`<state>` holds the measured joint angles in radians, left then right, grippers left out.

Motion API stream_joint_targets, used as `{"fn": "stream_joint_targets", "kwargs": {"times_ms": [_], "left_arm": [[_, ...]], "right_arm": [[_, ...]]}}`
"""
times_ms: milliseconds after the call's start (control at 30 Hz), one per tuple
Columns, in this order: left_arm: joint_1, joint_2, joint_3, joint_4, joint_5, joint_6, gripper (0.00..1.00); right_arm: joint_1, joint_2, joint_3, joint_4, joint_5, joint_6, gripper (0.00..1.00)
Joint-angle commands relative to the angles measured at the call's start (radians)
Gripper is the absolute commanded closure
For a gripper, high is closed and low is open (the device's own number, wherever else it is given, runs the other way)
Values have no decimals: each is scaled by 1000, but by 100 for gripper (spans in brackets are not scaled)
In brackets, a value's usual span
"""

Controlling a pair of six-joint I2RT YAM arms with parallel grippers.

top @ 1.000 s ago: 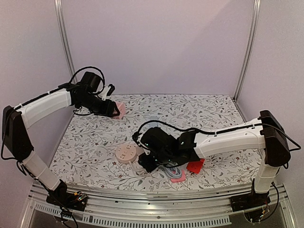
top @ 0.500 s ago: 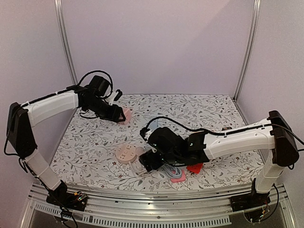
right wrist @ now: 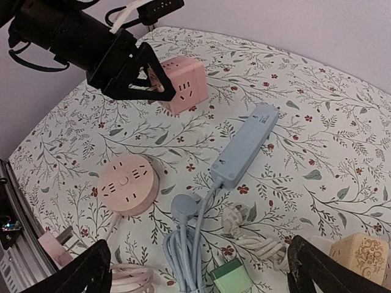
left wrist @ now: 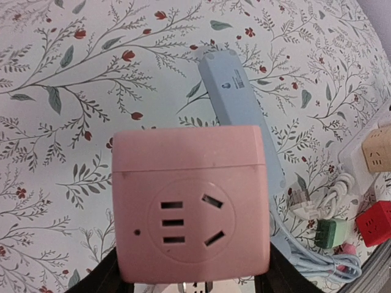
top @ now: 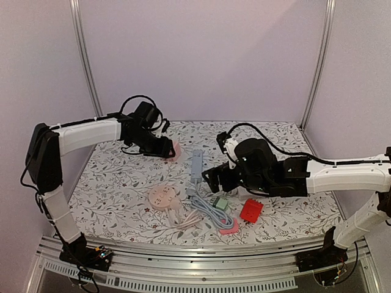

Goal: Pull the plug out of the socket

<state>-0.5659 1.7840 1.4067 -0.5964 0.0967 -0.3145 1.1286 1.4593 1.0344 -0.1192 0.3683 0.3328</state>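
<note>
Pink plastic cube socket [left wrist: 190, 207] — your left gripper [right wrist: 160, 82] clamps it, left of the pale-blue power strip [right wrist: 244, 146]; right gripper [top: 212, 180] hovers right of that strip, jaws wide, empty.

I see the round pink socket [right wrist: 125, 183] lying flat, face up, its slots showing; the round blue-grey plug [right wrist: 183, 206] lies unplugged just beside it, also flat
</note>
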Motion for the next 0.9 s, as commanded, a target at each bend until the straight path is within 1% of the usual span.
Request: {"fn": "stream_joint_targets", "kwargs": {"times_ms": [0, 133, 200, 267, 367, 600, 700, 867], "left_arm": [[-23, 88, 62, 89, -63, -85, 93], [-44, 158, 101, 96, -93, -104, 93], [-58, 188, 115, 97, -142, -103, 93], [-71, 219, 130, 95, -172, -102, 93], [-82, 256, 146, 93, -194, -105, 89], [-89, 319, 172, 74, -223, -126, 83], [-91, 332, 177, 69, -230, -131, 77], [-94, 346, 183, 58, -219, -149, 58]], "right_arm": [[-75, -86, -96, 27, -14, 34, 1], [-153, -162, -178, 40, -65, 116, 1], [-171, -180, -203, 41, -72, 134, 1], [-178, -191, -224, 37, -58, 132, 1], [-186, -213, -250, 34, -28, 127, 1], [-244, -285, -310, 22, -36, 112, 1], [-253, -305, -322, -5, -11, 105, 1], [-256, -304, -318, -51, 20, 100, 1]]}}
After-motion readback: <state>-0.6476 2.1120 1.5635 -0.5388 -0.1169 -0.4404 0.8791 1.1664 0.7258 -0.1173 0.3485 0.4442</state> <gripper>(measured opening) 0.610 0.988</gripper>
